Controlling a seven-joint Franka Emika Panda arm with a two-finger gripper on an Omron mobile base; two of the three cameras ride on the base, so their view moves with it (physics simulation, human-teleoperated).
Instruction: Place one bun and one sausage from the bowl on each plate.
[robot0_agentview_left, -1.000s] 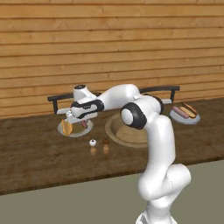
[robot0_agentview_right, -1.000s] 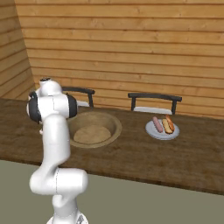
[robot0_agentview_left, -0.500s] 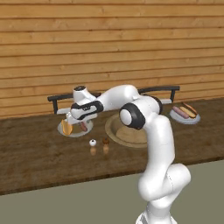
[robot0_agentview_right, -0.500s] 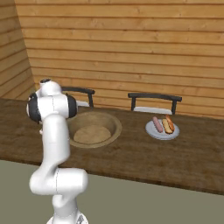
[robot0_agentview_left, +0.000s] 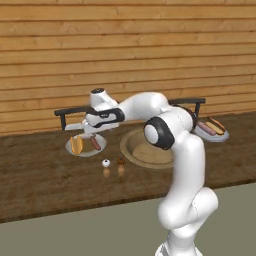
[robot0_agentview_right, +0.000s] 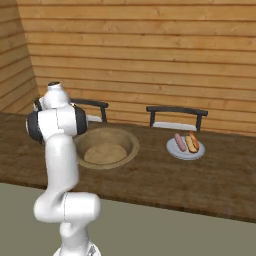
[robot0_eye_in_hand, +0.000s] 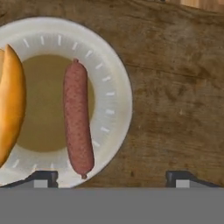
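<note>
Wooden counter (robot0_agentview_left: 45, 185) before a plank wall, carrying all items. Wooden bowl (robot0_agentview_left: 131, 142) at the centre, partly behind the arm in the left base view; in the right base view the bowl (robot0_agentview_right: 107, 148) appears to hold nothing. Left plate (robot0_agentview_left: 86, 146), pale with a brownish centre, bearing one bun (robot0_agentview_left: 76, 144) and one sausage (robot0_agentview_left: 95, 144) side by side, apart from each other; the hand view shows the same plate (robot0_eye_in_hand: 111, 83), bun (robot0_eye_in_hand: 11, 105) and sausage (robot0_eye_in_hand: 78, 118). Right plate (robot0_agentview_right: 185, 150), also bearing a sausage (robot0_agentview_right: 180, 142) and a bun (robot0_agentview_right: 192, 143). Gripper (robot0_agentview_left: 90, 131) poised just above the left plate, its tips (robot0_eye_in_hand: 41, 177) spread wide, holding nothing. Two small shakers (robot0_agentview_left: 113, 167) stand near the left plate. No legible writing or labels anywhere
</note>
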